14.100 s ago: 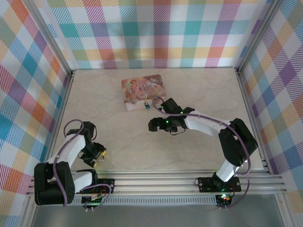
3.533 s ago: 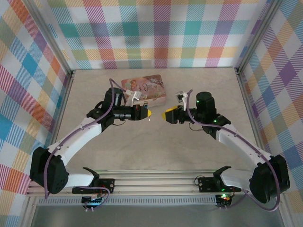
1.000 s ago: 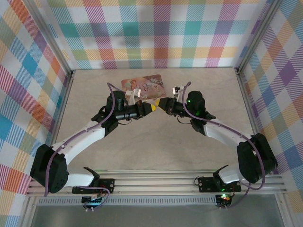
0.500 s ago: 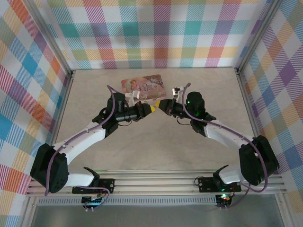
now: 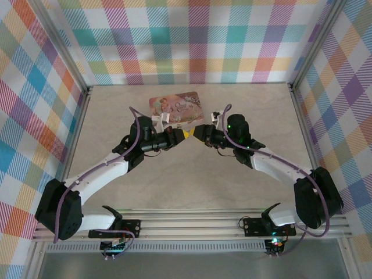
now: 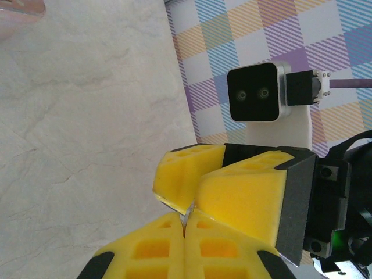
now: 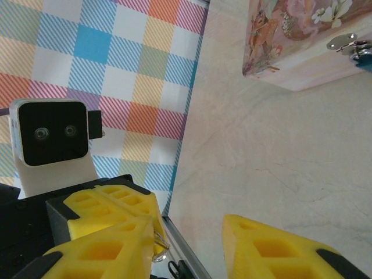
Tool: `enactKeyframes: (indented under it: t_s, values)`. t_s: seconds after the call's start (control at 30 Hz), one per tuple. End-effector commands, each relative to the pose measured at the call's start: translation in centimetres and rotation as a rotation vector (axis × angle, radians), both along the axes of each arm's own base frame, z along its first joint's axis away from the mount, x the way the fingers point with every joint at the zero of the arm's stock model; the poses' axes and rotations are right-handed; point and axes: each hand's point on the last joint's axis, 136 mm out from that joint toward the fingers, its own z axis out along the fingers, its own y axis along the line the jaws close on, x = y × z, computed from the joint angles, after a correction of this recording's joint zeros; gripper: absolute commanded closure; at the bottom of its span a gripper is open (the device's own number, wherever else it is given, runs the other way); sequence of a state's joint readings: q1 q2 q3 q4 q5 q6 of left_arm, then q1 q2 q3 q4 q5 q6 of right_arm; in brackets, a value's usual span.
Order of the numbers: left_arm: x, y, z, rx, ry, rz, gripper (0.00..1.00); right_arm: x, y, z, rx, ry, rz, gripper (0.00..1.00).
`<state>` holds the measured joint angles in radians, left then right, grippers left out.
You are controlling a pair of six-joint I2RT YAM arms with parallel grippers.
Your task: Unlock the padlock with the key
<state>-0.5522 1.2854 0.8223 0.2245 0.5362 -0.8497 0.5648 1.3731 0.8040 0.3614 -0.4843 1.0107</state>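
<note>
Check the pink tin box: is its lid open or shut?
Shut: the lid sits flush on the tin box, clasp down.

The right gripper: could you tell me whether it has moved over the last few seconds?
Yes. The right gripper has moved left and farther back, closer to the tin box, now tip to tip with the left gripper.

Arms angled inward — left gripper (image 5: 185, 133) closed, right gripper (image 5: 197, 131) parted, tip to tip.
</note>
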Motion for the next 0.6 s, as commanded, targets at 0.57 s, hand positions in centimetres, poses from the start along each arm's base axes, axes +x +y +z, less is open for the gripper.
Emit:
enactKeyframes:
  t_s: [0.57]
  values:
    - [-0.8,-1.0,1.3,-0.036,-0.057,-0.079,1.00,-0.5,1.2,2.5,0.080,-0.128,0.080,1.00]
